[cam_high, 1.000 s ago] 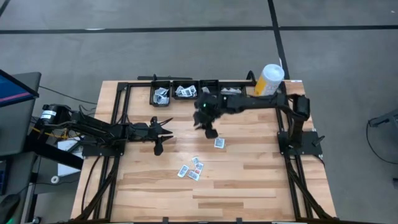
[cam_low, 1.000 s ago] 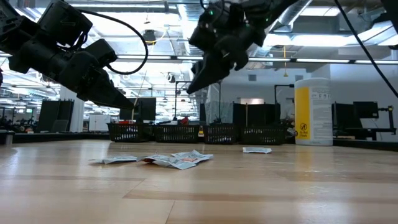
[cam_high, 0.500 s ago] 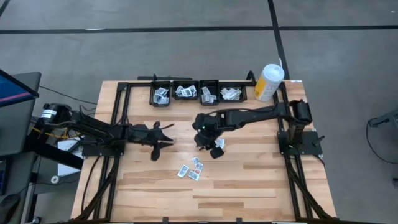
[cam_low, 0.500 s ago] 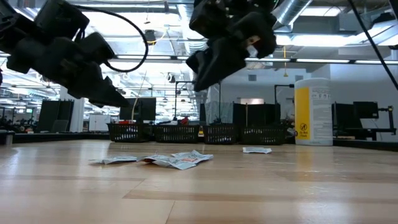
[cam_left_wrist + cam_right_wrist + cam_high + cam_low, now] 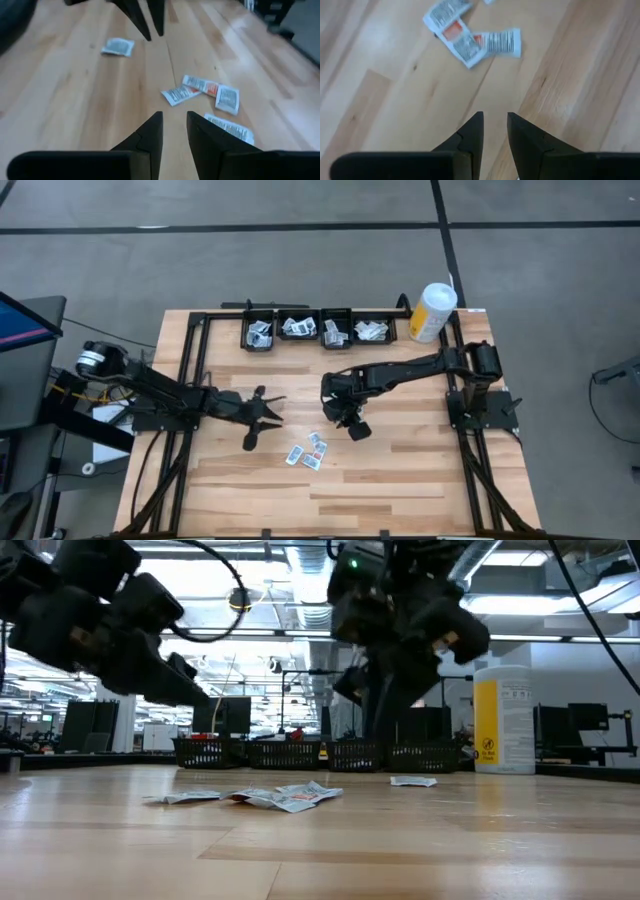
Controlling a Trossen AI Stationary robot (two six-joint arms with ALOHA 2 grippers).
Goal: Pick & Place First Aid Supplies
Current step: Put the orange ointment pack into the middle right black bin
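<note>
Several first aid supplies, small white packets (image 5: 308,452), lie flat in a loose cluster on the wooden table's middle; they also show in the right wrist view (image 5: 470,35) and the left wrist view (image 5: 210,95). One more packet (image 5: 118,46) lies apart, beside my right arm's fingers. My right gripper (image 5: 350,425) hangs above the table just past the cluster, pointing steeply down, open by a narrow gap (image 5: 495,125) with nothing in it. My left gripper (image 5: 265,418) hovers left of the cluster, nearly level, open by a narrow gap (image 5: 175,127), also holding nothing.
Several black bins (image 5: 318,330) holding packets stand in a row along the far edge. A tall white-and-yellow canister (image 5: 433,310) stands at the far right corner. Bare wood lies toward the near edge. Black frame rails (image 5: 190,380) run along both sides.
My right gripper has come from near the bins toward the near edge and down, tipping more steeply downward, and now stands over the lone packet by the cluster. My left gripper has swung a little toward the near edge. The packets have not moved.
</note>
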